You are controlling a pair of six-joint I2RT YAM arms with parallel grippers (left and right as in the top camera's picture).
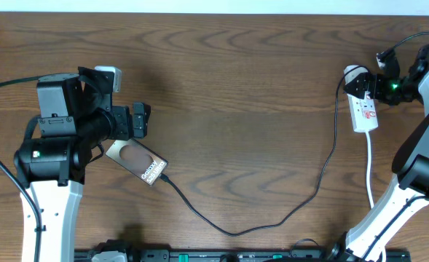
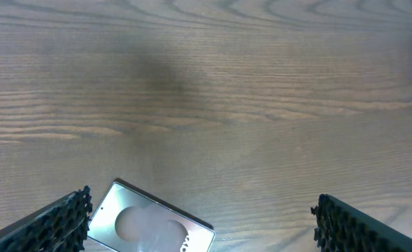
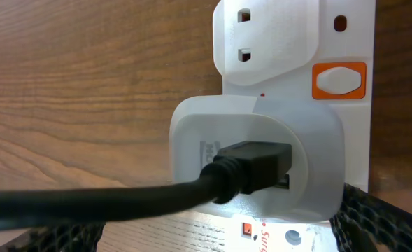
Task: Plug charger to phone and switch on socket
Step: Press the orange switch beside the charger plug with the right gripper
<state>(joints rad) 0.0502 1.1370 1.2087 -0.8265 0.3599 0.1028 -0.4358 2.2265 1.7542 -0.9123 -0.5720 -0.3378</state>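
The phone (image 1: pixel 137 161) lies flat on the table with its mostly silver "Galaxy" face up, and it also shows in the left wrist view (image 2: pixel 150 225). The charger cable (image 1: pixel 272 218) runs from a connector tip at the phone's lower right end across the table to a white plug (image 3: pixel 258 164). The plug sits in the socket strip (image 1: pixel 365 110). My left gripper (image 2: pixel 200 227) is open and hovers well above the phone's far end. My right gripper (image 3: pixel 219 241) is open, with its fingers on either side of the plug. The strip's orange switch (image 3: pixel 338 79) is beyond the plug.
The strip's white cord (image 1: pixel 369 167) runs down toward the front edge beside the right arm's base. A black rail (image 1: pixel 236 255) lies along the table's front edge. Bare wood shows between the phone and the strip.
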